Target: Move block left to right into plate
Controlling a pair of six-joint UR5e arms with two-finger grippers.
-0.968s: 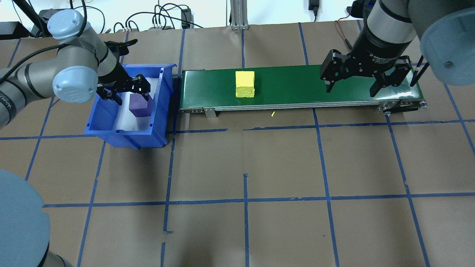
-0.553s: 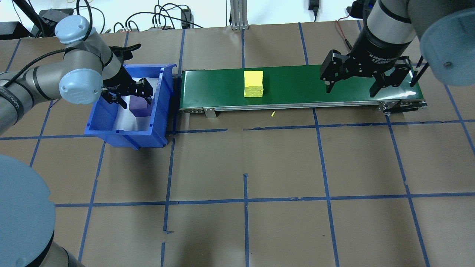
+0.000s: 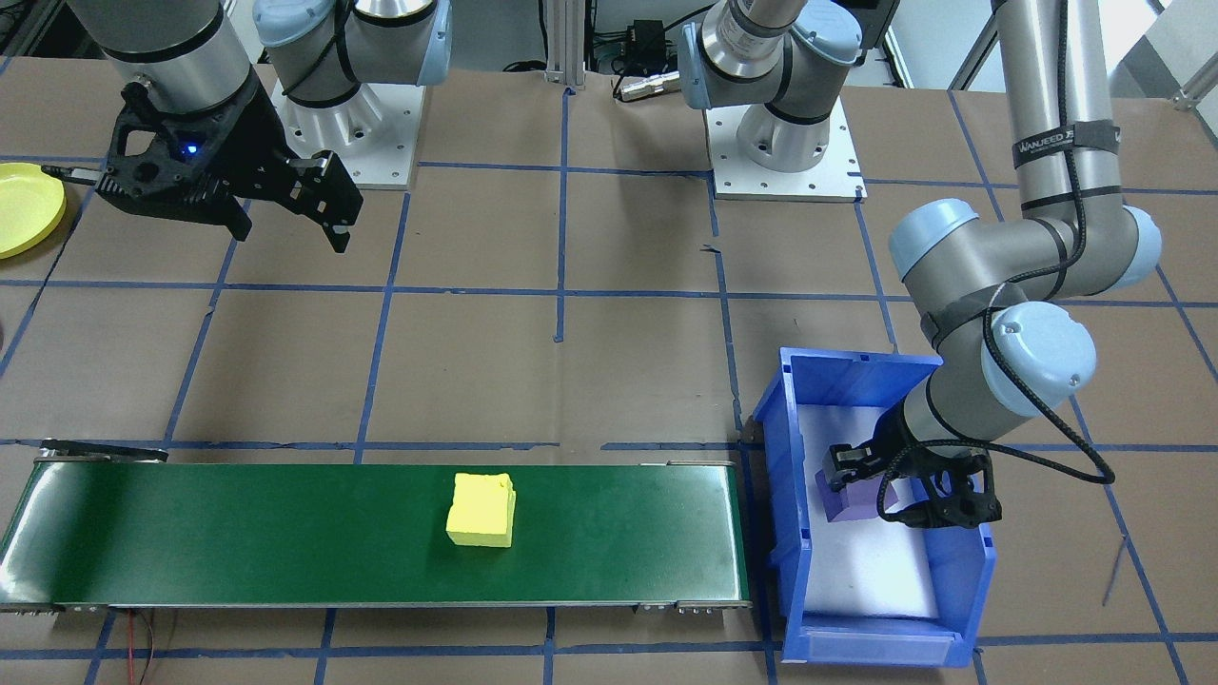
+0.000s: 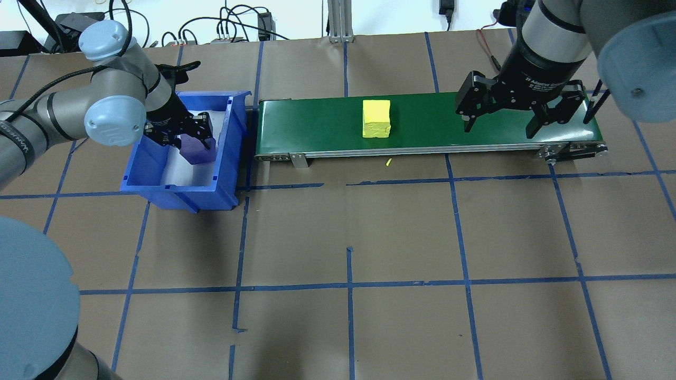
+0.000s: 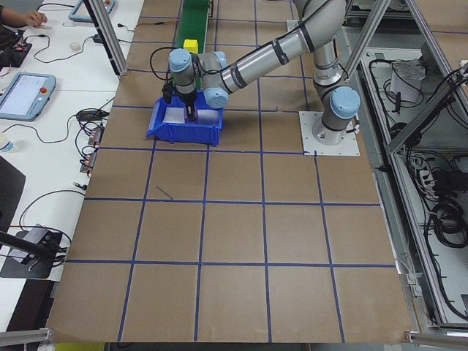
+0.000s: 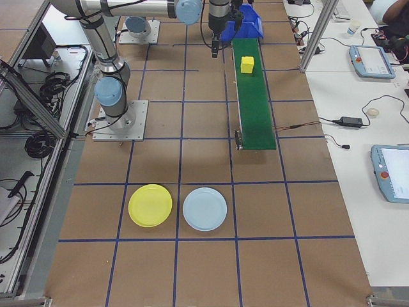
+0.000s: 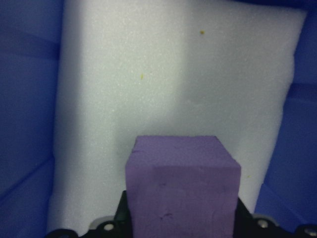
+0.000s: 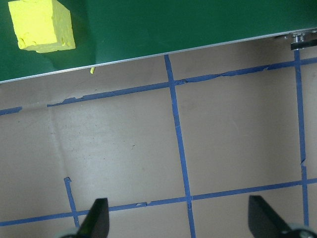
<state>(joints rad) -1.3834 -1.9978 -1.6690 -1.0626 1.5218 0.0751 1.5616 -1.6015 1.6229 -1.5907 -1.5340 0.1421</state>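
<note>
Brown paper gridded with blue tape covers the table (image 4: 348, 221), with the green conveyor (image 4: 428, 126) as landmark. Since a second ago the yellow block (image 4: 376, 119) has travelled along the belt toward the right gripper (image 4: 501, 124), which waits over the bare table beside the belt, jaws wide. At the blue bin (image 4: 174, 184) off the belt's left end, the left gripper (image 4: 182, 138) has come down around the purple block (image 4: 198, 151); by judgement a second block is about to be fed. Its wrist view shows the purple block (image 7: 182, 183) between the jaws, closure uncertain. Only the front and right-side views show the yellow plate (image 6: 150, 205), well beyond the conveyor's right end, beside a pale blue plate (image 6: 204, 209).
</note>
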